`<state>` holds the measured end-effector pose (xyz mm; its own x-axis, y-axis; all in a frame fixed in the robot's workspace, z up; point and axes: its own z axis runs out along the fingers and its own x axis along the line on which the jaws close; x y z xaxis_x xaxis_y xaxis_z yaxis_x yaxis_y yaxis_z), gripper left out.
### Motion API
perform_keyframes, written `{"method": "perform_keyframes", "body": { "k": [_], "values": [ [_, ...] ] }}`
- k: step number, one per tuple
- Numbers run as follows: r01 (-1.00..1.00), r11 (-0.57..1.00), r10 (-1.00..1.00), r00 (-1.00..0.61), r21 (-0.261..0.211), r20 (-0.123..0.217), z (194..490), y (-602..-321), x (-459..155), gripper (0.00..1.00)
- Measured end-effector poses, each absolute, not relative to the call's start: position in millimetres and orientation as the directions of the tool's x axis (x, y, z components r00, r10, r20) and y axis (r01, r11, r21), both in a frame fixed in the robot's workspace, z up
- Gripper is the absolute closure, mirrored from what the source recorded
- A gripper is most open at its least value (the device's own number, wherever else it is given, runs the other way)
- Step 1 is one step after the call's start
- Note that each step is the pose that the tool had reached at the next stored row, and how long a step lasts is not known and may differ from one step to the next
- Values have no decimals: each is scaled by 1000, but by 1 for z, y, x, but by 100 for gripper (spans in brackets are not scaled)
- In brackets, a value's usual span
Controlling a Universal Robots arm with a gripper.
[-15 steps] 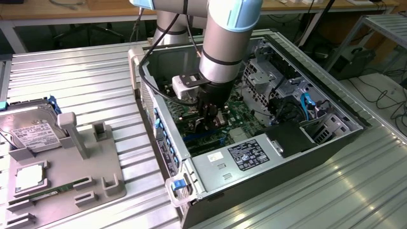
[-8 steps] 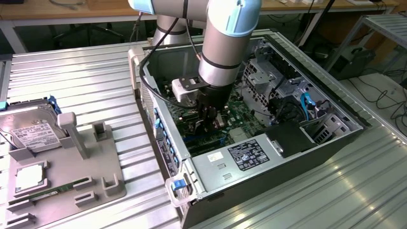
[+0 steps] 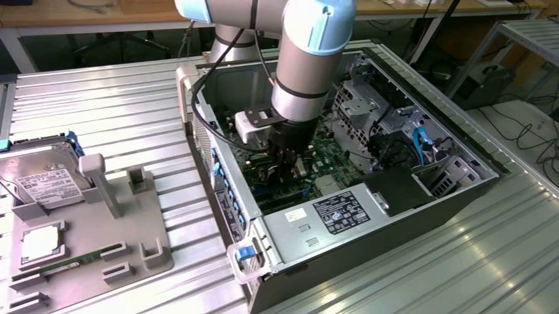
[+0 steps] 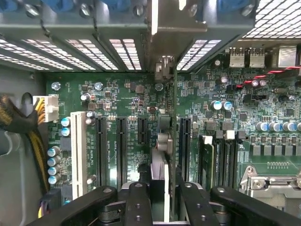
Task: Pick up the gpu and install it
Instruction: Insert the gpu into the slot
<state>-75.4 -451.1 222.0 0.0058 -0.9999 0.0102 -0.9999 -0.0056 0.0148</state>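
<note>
The gripper (image 4: 162, 197) is clamping its fingers (image 4: 136, 207) narrowly on the gpu (image 4: 170, 141), which is standing on edge over the motherboard (image 4: 122, 99), its long axis running from the gripper toward the case's rear vents and its bracket end sitting at that rear wall (the card is showing edge-on in the wrist view); black slots (image 4: 121, 146) are lying parallel beside it; the case (image 3: 436, 196) is lying open on a ribbed metal table (image 3: 114, 104); its power supply label (image 3: 342, 210) is too small to read; a drive (image 3: 44, 183) is resting in a grey fixture (image 3: 131, 242) at the exterior view's left; wooden benches are standing behind.
</note>
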Motion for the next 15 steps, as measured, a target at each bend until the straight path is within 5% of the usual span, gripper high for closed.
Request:
{"method": "perform_keyframes", "body": {
  "k": [15],
  "values": [
    [-1000, -6, -1000, 6, 11, 11, 230, -451, -75, 64]
  ]
}}
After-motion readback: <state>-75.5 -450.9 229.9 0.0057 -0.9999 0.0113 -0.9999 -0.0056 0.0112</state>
